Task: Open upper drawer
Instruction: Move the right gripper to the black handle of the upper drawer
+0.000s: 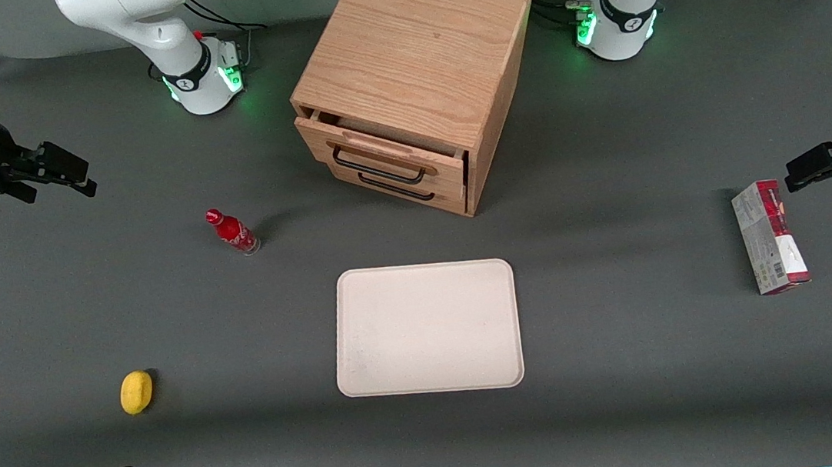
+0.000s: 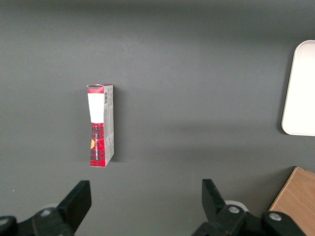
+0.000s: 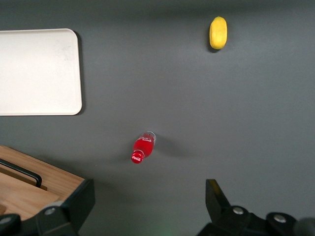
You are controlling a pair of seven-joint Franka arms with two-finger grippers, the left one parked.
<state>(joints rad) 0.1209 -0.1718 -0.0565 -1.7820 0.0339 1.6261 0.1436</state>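
Gripper [image 1: 52, 173] hovering high at working arm's end of table, jaws spread wide, empty, well apart from cabinet [image 1: 417, 55]. Upper drawer [image 1: 383, 155] barely ajar, handle [image 1: 378, 168] facing front camera, unobstructed for approach.
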